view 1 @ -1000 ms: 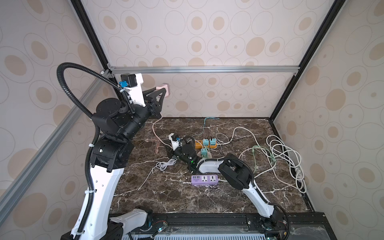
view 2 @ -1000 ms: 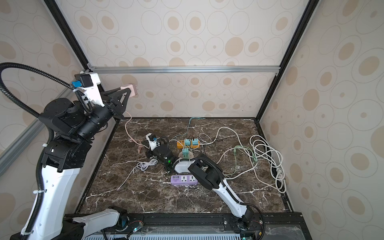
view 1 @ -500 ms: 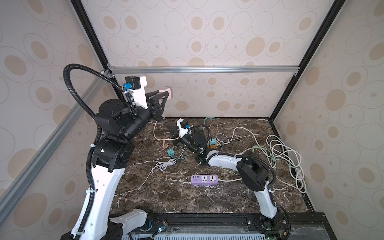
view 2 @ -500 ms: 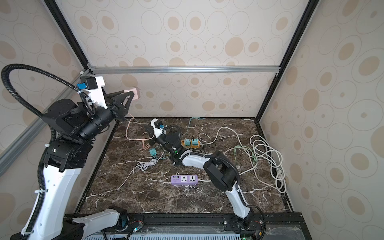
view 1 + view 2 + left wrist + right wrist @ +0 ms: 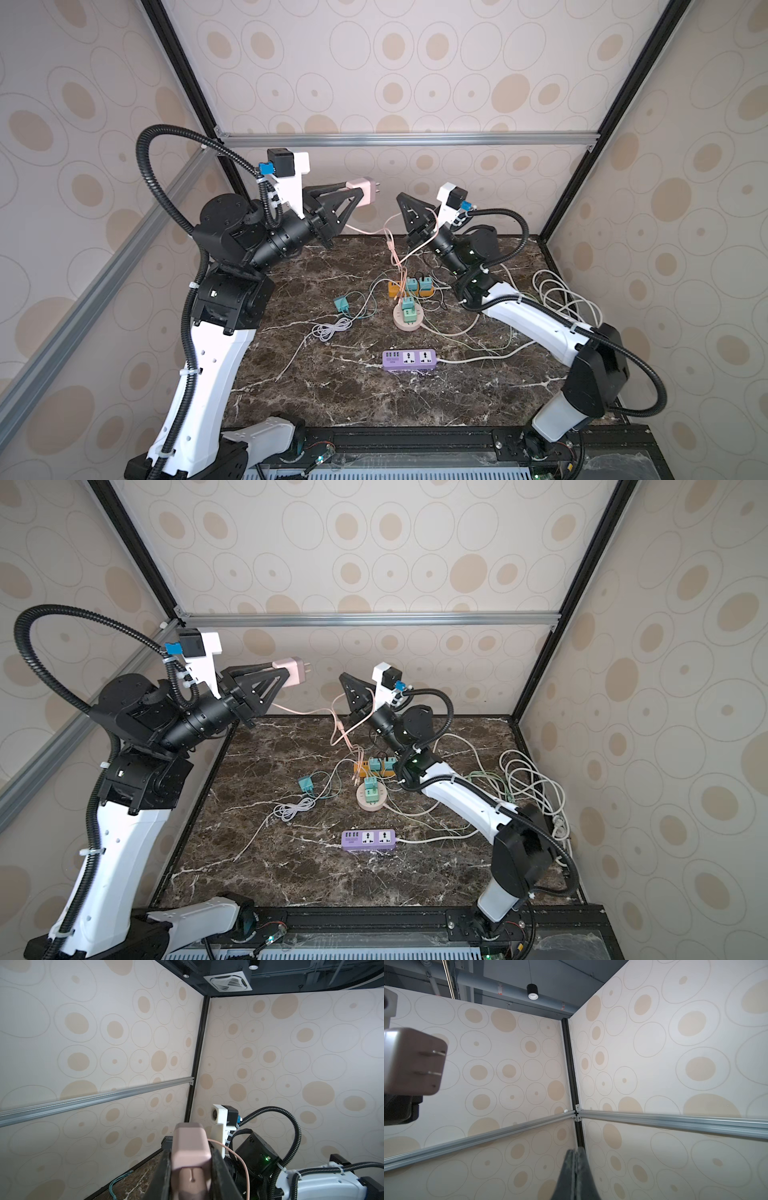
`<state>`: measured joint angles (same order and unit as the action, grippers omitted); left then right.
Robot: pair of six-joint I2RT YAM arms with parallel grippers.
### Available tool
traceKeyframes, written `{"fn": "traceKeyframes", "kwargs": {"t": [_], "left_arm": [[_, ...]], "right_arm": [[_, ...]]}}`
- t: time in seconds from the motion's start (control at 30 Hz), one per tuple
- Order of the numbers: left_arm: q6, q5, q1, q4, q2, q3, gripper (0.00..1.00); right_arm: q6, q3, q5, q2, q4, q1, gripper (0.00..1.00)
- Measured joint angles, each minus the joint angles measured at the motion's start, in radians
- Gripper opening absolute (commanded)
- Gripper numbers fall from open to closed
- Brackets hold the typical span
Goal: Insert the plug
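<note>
A pink plug (image 5: 365,191) (image 5: 291,672) hangs in the air near the back wall with my left gripper (image 5: 354,193) (image 5: 285,673) shut on its body. Its two metal prongs point right. In the left wrist view the plug (image 5: 190,1153) fills the gap between the black fingers (image 5: 166,1169). Its pink cable (image 5: 390,245) hangs down to the table. My right gripper (image 5: 401,200) (image 5: 344,679) is raised just right of the plug, pointing up. Its jaws are shut with nothing showing at the tips (image 5: 576,1152). The right wrist view shows the plug's prong face (image 5: 415,1061).
On the marble table lie a purple power strip (image 5: 409,359) (image 5: 368,839), a round beige socket (image 5: 399,323) holding green plugs, an orange strip (image 5: 393,287), a loose teal plug (image 5: 341,304) and a small white cable bundle (image 5: 330,332). White cable coils (image 5: 565,299) fill the right side.
My right arm has lifted from the cables on the table to beside the held plug, and its jaws have closed fully. The left gripper has carried the plug rightwards.
</note>
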<state>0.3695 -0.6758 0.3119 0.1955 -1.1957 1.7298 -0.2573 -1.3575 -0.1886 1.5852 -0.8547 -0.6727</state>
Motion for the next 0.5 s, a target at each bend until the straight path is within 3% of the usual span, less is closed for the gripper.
{"fn": "traceKeyframes", "kwargs": {"t": [0.17,0.5], "left_arm": [[-0.003,-0.019,0.103,-0.002,-0.043,0.005,0.00],[-0.148,0.047,0.334,0.125,-0.185,0.051,0.00]], "right_arm": [[0.058,0.132,0.041,-0.194,0.168,0.045,0.00],[0.126,0.328,0.185,-0.570,0.558,0.213,0.00]]}}
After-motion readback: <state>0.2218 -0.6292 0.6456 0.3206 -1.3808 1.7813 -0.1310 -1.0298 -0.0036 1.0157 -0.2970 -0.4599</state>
